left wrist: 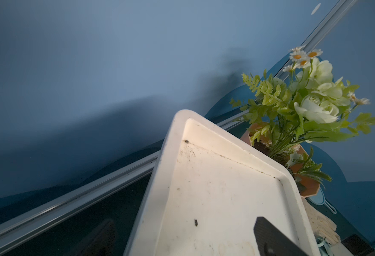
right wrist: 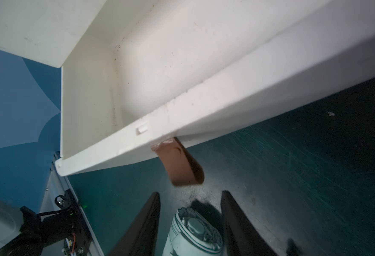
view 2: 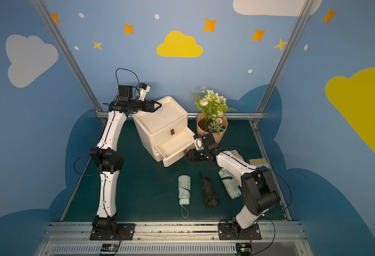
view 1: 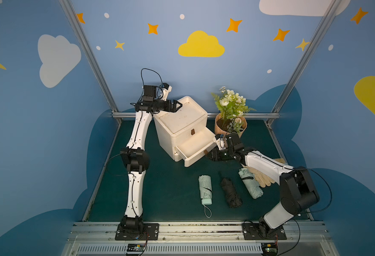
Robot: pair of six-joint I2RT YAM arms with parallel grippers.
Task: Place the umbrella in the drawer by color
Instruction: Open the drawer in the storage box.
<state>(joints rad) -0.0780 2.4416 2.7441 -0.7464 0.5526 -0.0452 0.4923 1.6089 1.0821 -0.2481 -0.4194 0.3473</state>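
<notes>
The right gripper is seen parted, gripping nothing, just beside the brown tab of the drawer; the left gripper is held wide apart.

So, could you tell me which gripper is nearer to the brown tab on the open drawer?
Right. The right gripper sits just in front of the brown tab, jaws apart, not gripping it. The left gripper hovers over the far top edge of the drawer unit.

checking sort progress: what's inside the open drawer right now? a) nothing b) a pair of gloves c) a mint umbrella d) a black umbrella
a: in a top view the open drawer shows only its bare white floor, and the black umbrella lies on the mat.
</notes>
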